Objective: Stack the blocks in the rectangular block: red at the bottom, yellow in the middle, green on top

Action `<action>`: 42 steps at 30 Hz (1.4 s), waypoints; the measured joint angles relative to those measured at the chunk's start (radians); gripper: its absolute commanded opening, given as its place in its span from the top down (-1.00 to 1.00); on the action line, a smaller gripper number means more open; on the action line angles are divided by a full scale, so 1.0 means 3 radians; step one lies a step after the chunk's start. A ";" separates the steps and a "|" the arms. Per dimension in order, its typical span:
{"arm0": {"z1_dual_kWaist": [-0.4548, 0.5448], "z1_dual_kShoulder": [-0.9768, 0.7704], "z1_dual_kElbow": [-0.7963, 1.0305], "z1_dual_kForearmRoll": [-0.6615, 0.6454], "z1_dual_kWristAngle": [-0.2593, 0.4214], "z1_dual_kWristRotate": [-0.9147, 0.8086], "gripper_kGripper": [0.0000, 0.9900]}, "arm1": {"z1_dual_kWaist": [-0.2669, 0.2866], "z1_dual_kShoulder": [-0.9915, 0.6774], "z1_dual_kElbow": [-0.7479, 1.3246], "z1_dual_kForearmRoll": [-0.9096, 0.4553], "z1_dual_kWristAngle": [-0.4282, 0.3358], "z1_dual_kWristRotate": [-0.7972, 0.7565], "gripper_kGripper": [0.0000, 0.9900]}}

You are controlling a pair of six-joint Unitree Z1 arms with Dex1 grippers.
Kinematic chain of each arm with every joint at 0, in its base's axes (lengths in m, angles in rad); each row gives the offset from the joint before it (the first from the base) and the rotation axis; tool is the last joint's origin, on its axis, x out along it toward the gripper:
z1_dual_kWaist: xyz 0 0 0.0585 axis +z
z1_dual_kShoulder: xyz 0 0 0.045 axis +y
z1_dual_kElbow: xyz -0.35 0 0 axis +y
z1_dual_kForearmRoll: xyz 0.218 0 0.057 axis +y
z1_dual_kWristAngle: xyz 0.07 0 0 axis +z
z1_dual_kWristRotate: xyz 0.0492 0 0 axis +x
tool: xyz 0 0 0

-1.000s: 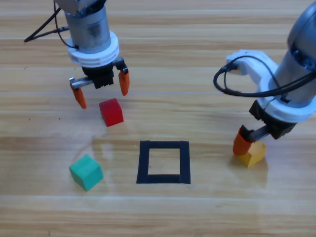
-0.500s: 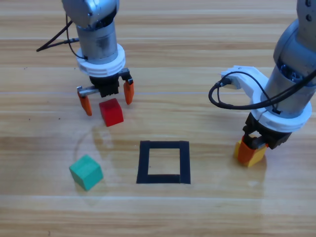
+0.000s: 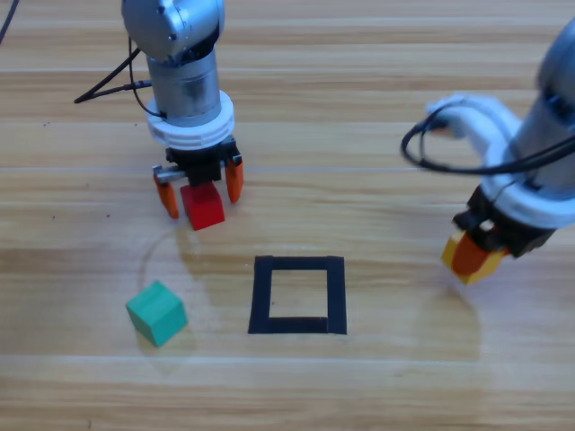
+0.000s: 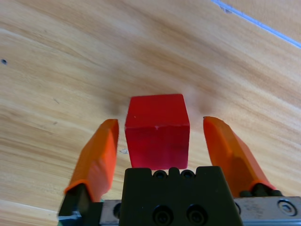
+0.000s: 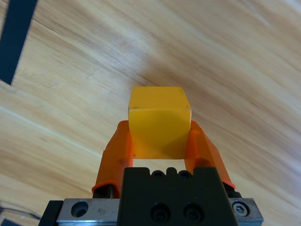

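Observation:
The red cube (image 3: 204,206) (image 4: 157,132) rests on the wood left of centre. My left gripper (image 3: 199,190) (image 4: 160,141) is open and straddles it, one orange jaw on each side with a gap to the cube. My right gripper (image 3: 472,256) (image 5: 160,141) is shut on the yellow cube (image 3: 485,263) (image 5: 160,120), held off the table at the right. The green cube (image 3: 156,312) lies at the lower left. The black tape rectangle (image 3: 298,294) sits in the middle with bare wood inside; a corner of it (image 5: 16,37) shows in the right wrist view.
A black cable (image 3: 449,162) loops beside the right arm's wrist. Another cable (image 3: 112,76) trails off the left arm toward the upper left.
The left gripper came down and forward until its jaws stand around the red cube. The right gripper closed on the yellow cube and lifted it up and to the right.

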 measured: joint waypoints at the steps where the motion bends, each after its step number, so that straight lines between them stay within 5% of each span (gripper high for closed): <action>1: -0.0007 0.0001 0.0000 0.0000 -0.0010 0.0000 -0.37 | 0.0000 -0.0113 0.0031 0.0003 -0.0008 0.0038 0.70; 7: -0.0041 0.0058 -0.0008 0.0000 -0.0049 0.0053 0.10 | 0.0002 -0.0734 0.0074 0.0104 -0.0017 0.0281 0.70; 15: -0.0055 0.0060 -0.0035 0.0000 -0.0049 0.0322 0.82 | 0.0003 -0.0827 0.0130 0.0156 -0.0017 0.0457 0.70; 30: -0.0375 -0.0742 -0.0181 0.0178 -0.0208 0.1990 0.82 | 0.0003 -0.0827 0.0199 0.0156 -0.0017 0.0554 0.70; 35: -0.0767 -0.0931 0.0095 0.0179 -0.0152 0.1963 0.82 | 0.0003 -0.0827 0.0209 0.0156 -0.0016 0.0566 0.70; 42: -0.1224 -0.0924 0.0285 0.0178 0.0084 0.1184 0.80 | 0.0003 -0.0827 0.0216 0.0156 -0.0013 0.0563 0.70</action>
